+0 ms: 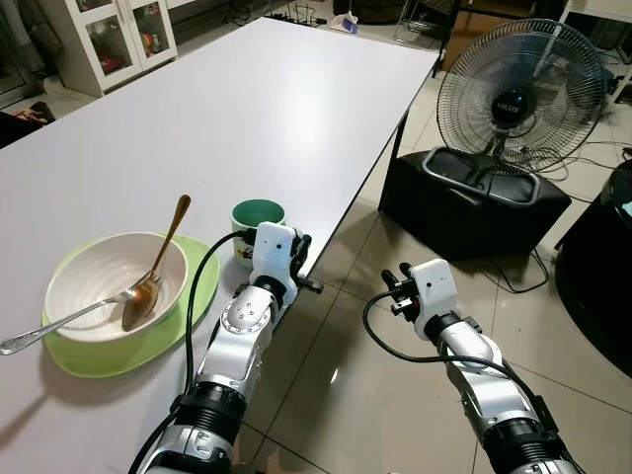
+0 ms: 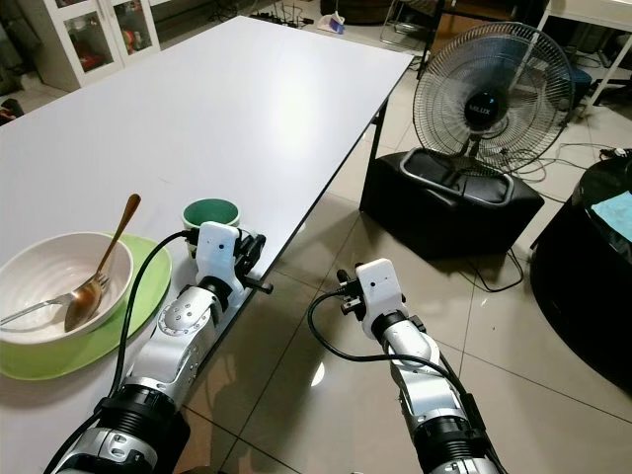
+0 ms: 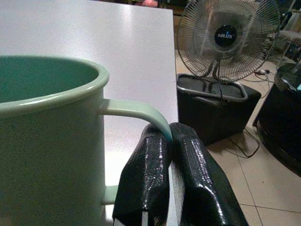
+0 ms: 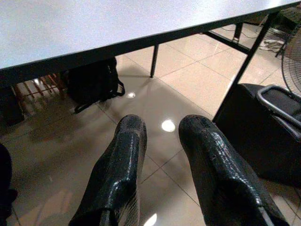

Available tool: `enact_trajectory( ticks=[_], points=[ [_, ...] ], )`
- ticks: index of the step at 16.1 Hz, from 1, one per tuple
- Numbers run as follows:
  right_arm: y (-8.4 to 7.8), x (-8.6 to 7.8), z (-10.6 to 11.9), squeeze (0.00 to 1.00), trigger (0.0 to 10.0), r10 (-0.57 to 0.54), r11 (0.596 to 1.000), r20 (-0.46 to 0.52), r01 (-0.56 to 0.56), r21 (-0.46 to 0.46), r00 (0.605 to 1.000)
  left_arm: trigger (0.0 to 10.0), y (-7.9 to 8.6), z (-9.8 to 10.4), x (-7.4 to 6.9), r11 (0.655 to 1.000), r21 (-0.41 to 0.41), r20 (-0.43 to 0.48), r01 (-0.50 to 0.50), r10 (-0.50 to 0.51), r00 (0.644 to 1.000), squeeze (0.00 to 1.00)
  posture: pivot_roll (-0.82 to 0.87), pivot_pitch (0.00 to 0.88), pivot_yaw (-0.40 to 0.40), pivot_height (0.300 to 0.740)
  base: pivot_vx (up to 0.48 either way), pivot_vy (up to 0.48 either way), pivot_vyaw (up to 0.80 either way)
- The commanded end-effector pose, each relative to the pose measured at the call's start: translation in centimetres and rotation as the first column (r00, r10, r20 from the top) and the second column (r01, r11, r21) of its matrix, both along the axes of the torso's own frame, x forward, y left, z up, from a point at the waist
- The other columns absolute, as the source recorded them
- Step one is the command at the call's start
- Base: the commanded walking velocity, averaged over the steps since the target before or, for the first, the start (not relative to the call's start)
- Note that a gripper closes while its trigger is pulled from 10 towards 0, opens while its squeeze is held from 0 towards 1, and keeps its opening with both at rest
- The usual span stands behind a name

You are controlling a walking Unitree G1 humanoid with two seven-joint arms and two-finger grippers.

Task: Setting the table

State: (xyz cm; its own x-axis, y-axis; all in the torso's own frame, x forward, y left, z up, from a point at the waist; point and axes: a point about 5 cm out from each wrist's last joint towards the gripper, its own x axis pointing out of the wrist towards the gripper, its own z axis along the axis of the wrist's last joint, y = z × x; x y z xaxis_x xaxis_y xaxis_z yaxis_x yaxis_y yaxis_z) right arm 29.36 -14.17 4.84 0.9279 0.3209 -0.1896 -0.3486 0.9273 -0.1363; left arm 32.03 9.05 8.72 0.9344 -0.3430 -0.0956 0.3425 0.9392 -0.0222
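Green mug [image 1: 258, 218] on white table [image 1: 247, 109], near table's front-right edge; L gripper [image 3: 170, 134] at mug, fingers pinched on mug handle [image 3: 136, 112]; white bowl [image 1: 94, 276] on green plate [image 1: 202, 281] just left of mug, spoon [image 1: 158, 267] and fork [image 1: 49, 329] inside bowl; R gripper [image 4: 162, 129] off table's right edge, over floor, fingers apart, empty; fan [image 1: 520, 91] beyond table's right side.

Glossy tile floor [image 1: 346, 365]; matt white table [image 1: 247, 118]; mug [image 3: 51, 141] prob. plastic.
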Motion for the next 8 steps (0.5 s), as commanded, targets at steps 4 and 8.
enact_trajectory(
  ticks=[4, 8],
  points=[
    [0.21, -0.13, -0.22, 0.00, 10.0, 0.006, 1.000, -0.009, -0.006, -0.016, 1.000, 10.0, 0.30, -0.57, -0.17, 1.000, 0.013, -0.023, -0.017, 0.017, 1.000, 1.00, -0.03, 0.000, -0.011, 0.740, 0.000, 0.000, 0.00],
    [0.20, -0.31, -0.35, 0.00, 10.0, 0.009, 1.000, -0.013, -0.009, -0.021, 1.000, 10.0, 0.28, -0.76, -0.10, 0.999, 0.035, -0.035, -0.012, 0.013, 0.999, 0.00, -0.04, 0.000, -0.011, 0.740, 0.000, 0.000, 0.00]
  ],
)
